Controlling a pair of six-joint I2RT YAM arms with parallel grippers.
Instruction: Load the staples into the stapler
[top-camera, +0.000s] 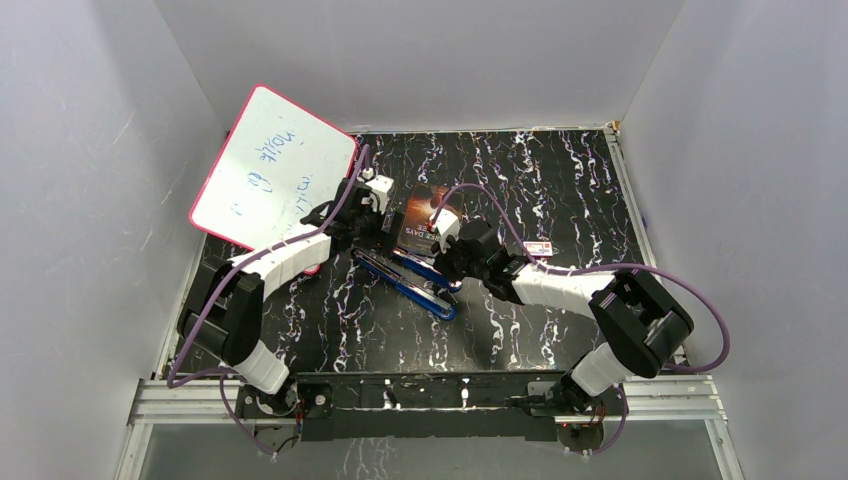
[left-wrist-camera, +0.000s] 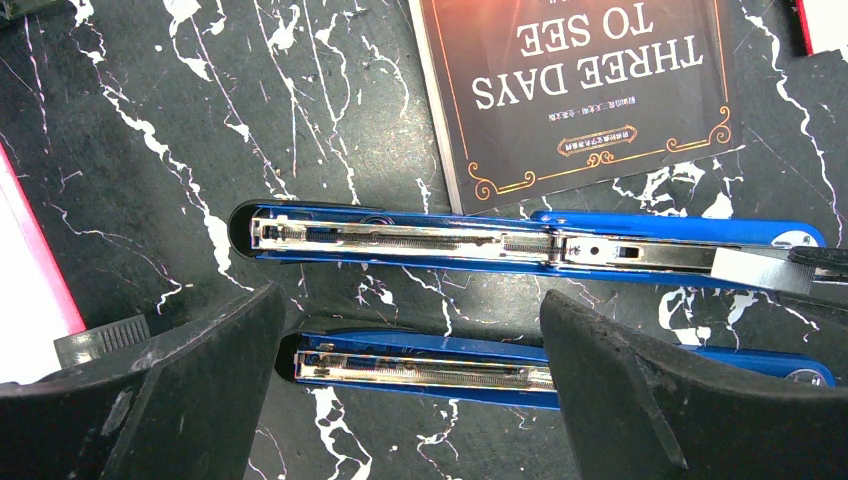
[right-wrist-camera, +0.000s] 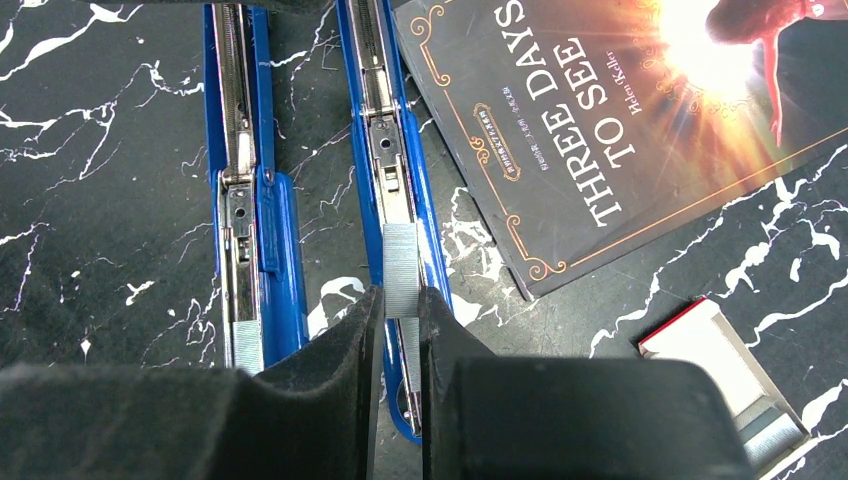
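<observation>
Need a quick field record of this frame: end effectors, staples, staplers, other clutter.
left end effector: open, nothing held
right end effector: shut on staple strip
staple strip: lined up over the channel of the open stapler nearest the book; seated or not, unclear
second stapler: lies open alongside, untouched
other items: staple box, whiteboard

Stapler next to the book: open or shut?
Open. The stapler lies with its metal channel exposed and facing up in both wrist views; the staples are at one end of it.
</observation>
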